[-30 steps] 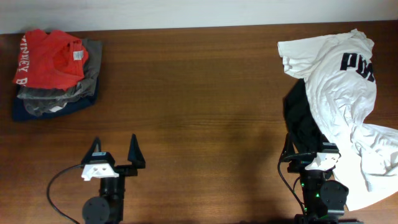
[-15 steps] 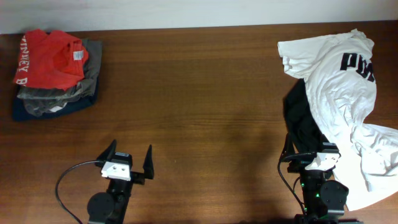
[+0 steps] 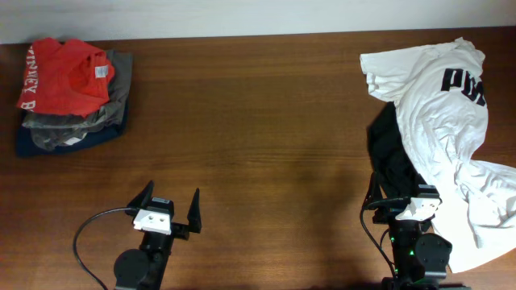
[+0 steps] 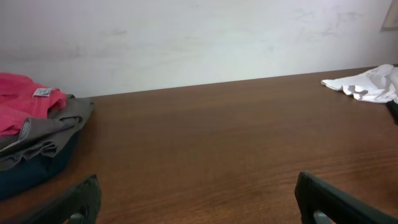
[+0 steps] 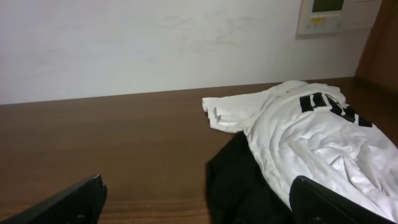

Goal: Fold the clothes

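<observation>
Overhead, left pincer point(image 3: 170, 201): spread wide, nothing between its fingers, bare table point(image 3: 266, 121) under it.
Overhead, right pincer point(image 3: 403, 193): also spread wide and gripping nothing, at the near edge of the black garment point(image 3: 391, 157).
Overhead, red-orange T-shirt point(image 3: 64, 76): folded, far ahead and left of the left pincer, on top of a stack, white lettering along its left edge.
Overhead, stack: a grey garment point(image 3: 109, 105) under the red-orange T-shirt, a dark blue garment point(image 3: 48, 145) at the bottom.
Overhead, white T-shirt point(image 3: 439, 121): unfolded and crumpled, ahead and right of the right pincer, black letters at its far right; its tail runs down past the pincer's right side.
Overhead, black garment: just ahead of the right pincer, partly under the white T-shirt.
Left wrist, left pincer point(image 4: 199, 205): fingertips in the bottom corners, wide apart, only table between them.
Left wrist, clothes: the stack lies ahead to the left, red-orange T-shirt point(image 4: 18, 106) on top; an edge of the white T-shirt point(image 4: 367, 84) shows far ahead to the right.
Right wrist, right pincer point(image 5: 199, 205): fingertips wide apart, holding nothing; whether the right finger touches cloth cannot be told.
Right wrist, black garment point(image 5: 242, 174): just ahead, between the middle and the right finger.
Right wrist, white T-shirt point(image 5: 298, 137): ahead to the right, draped over the black garment.
Right wrist, wall panel point(image 5: 329, 15): on the wall, far ahead to the right.
</observation>
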